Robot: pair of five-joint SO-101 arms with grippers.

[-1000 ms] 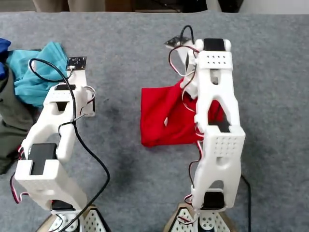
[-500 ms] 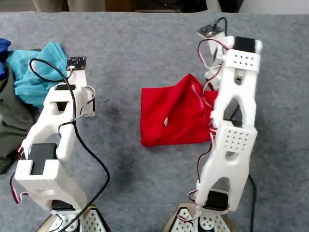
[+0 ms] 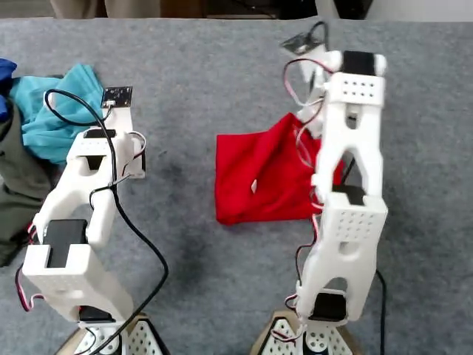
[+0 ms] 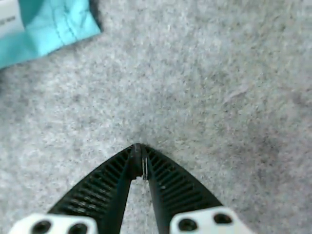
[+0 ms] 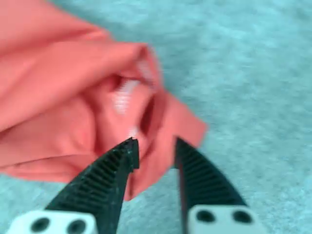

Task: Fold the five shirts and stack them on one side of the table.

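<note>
A red shirt (image 3: 255,174) lies crumpled and partly folded in the middle of the grey table; its right part runs under my right arm (image 3: 351,140). In the right wrist view my right gripper (image 5: 156,146) is open just above a bunched edge of the red shirt (image 5: 63,87), with nothing between its fingers. My left gripper (image 4: 140,152) is shut on nothing and hangs low over bare felt, a little way from a corner of the teal shirt (image 4: 48,24). The teal shirt (image 3: 52,111) lies in a pile at the table's left edge.
A dark olive shirt (image 3: 18,185) and a bit of blue cloth (image 3: 4,70) lie with the teal one at the left edge. Grey felt (image 3: 185,74) covers the table. Black and red cables hang off both arms.
My right arm swung to the right, then partway back left. The red shirt's upper right corner now stands up in a peak. The left arm has kept still.
</note>
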